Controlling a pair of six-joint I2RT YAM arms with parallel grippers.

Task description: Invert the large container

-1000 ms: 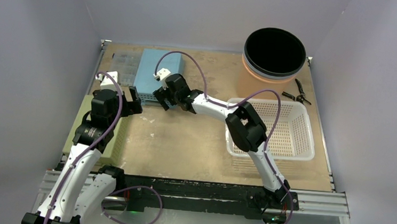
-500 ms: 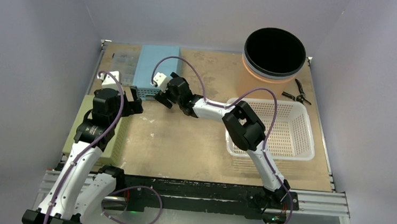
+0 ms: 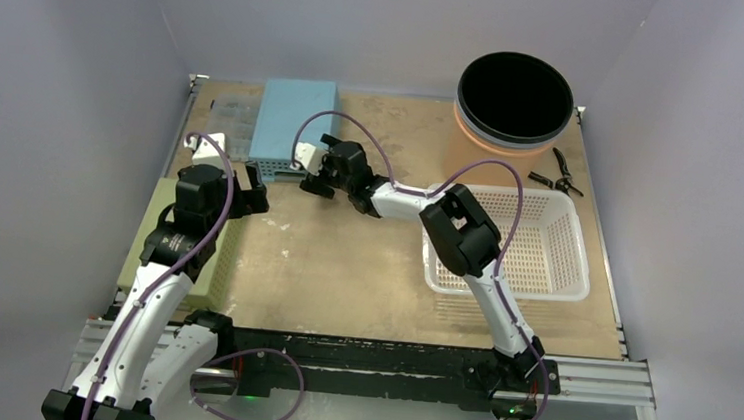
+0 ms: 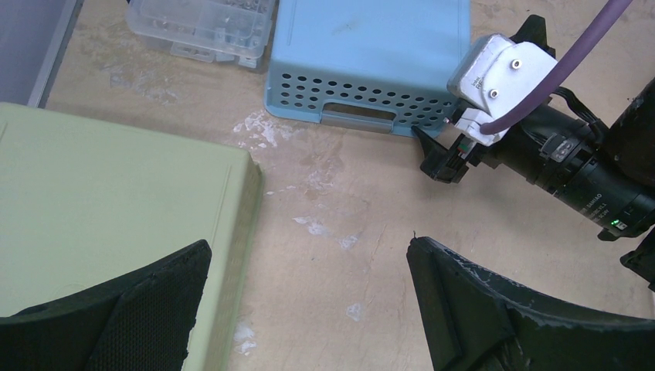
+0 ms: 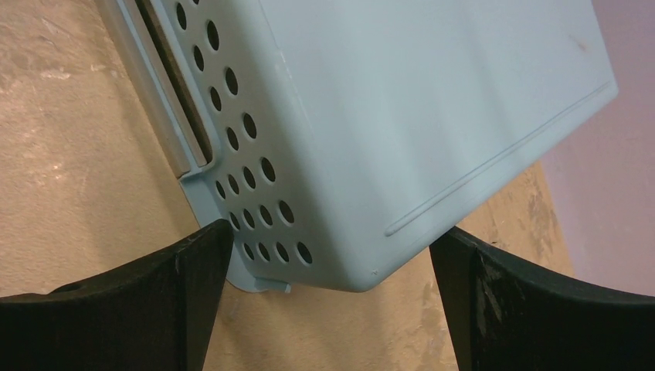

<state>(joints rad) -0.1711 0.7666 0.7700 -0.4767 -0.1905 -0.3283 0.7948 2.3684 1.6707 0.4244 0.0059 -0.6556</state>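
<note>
Both sets of jaws stand wide apart, nothing held. The right gripper has its fingers spread to either side of the near right corner of the blue container, with the tips just beside the perforated wall; contact can't be told. The left gripper is just as wide and hangs above the table, one finger over the edge of a pale green box, the other over bare board. The blue container sits at the far left of the table with its solid flat face up, and the wall with the handle slot faces the arms. A clear compartment box lies just left of it, at the far edge. The pale green box lies flat at the near left, under the left arm. A white basket sits on the right side, beside the right arm's elbow. A black tub stands at the far right corner, with pliers near it at the right edge.
</note>
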